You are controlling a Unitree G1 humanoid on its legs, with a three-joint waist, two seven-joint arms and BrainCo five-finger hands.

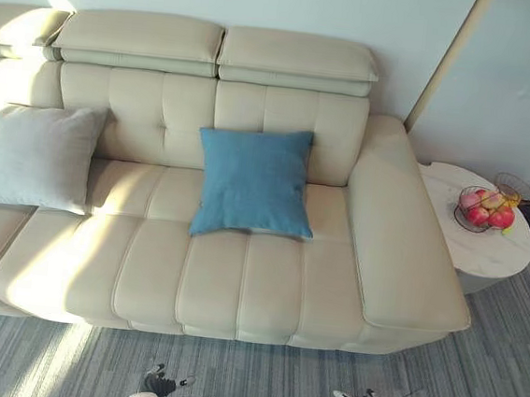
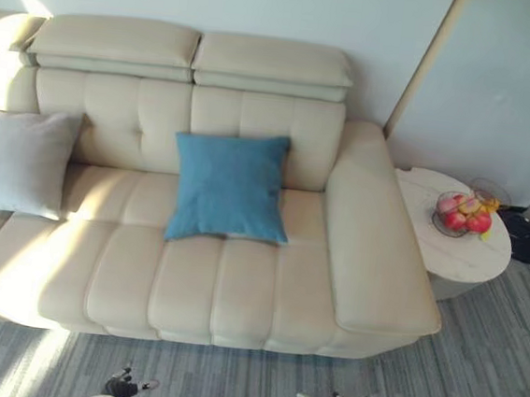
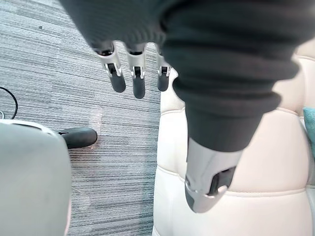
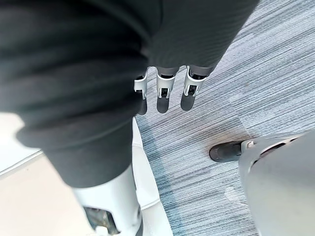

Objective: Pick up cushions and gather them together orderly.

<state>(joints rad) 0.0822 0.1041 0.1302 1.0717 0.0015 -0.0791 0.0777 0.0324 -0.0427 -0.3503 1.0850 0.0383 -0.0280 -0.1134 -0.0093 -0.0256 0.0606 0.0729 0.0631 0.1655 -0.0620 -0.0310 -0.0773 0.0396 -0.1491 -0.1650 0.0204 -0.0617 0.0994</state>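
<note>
A wide sofa [image 1: 238,280] in smooth cream leather takes up the middle of the head views, its seat stitched into long padded channels, its back tufted, with flat, pillow-shaped headrests [image 1: 297,56] along the 12 o'clock side and a broad, rounded armrest [image 1: 402,240] toward 3 o'clock. In front of it, at 6 o'clock, lies grey carpet [image 1: 472,387] with a fine striped weave. At 3 o'clock, just beside the armrest, stands a round side table [image 1: 494,253] with a pale, stone-like top, and on it a dark wire bowl [image 1: 457,210] of red and yellow fruit [image 1: 489,213]. The grey cushion [image 1: 34,156], square, soft and matte, leans against the backrest at 9 o'clock. The blue cushion [image 1: 254,181], square with a woven cloth face, stands tilted against the backrest near the centre; the two cushions are well apart. The left hand [image 3: 138,73] hangs over the carpet just beside the sofa's front edge, its silver, dark-tipped fingers straight and side by side, thumb apart, holding nothing; a sliver of the blue cushion shows past it, up on the seat and well away. The right hand [image 4: 165,93] hangs likewise above the carpet by the sofa's edge, fingers straight and close together, empty, with both cushions toward 12 o'clock and well apart from it.
</note>
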